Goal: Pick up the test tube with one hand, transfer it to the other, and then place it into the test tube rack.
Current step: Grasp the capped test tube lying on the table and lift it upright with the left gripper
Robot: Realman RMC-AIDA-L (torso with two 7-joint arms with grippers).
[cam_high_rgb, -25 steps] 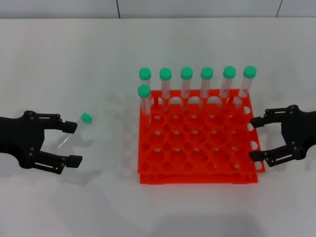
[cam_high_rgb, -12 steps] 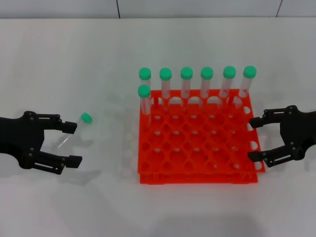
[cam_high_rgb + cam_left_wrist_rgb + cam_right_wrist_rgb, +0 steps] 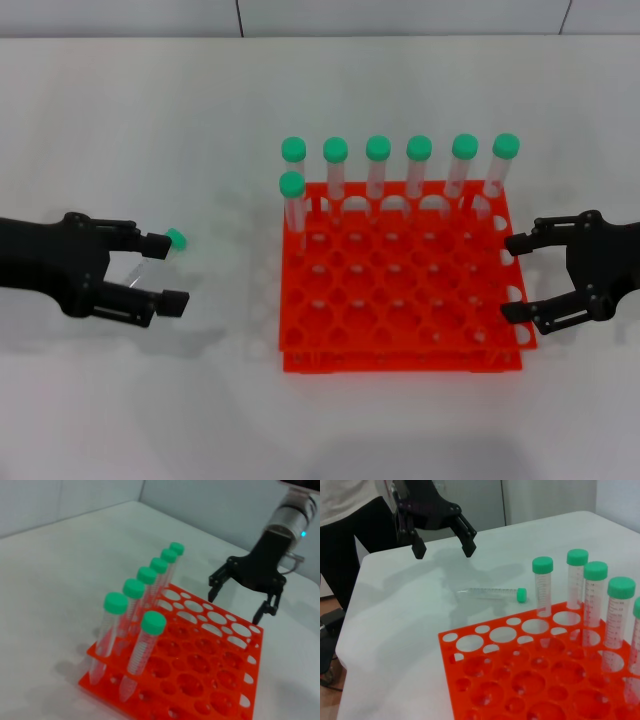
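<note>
The test tube [image 3: 172,241] lies on its side on the white table, left of the rack, with its green cap pointing toward the rack. It also shows in the right wrist view [image 3: 492,593]. My left gripper [image 3: 166,272] on the black arm is open and hovers over the tube, its far finger next to the cap; it appears raised above the table in the right wrist view [image 3: 443,551]. The orange-red test tube rack [image 3: 400,357] stands in the middle. My right gripper [image 3: 512,280] is open and empty at the rack's right edge, and it shows in the left wrist view [image 3: 235,607].
Several green-capped tubes [image 3: 377,165] stand upright in the rack's back row, plus one [image 3: 292,200] in the second row at the left. They also show in the left wrist view [image 3: 150,587]. The rack's other holes are empty.
My left gripper has moved right, toward the rack, and now stands over the lying tube. The tube, the rack and my right gripper have not moved.
</note>
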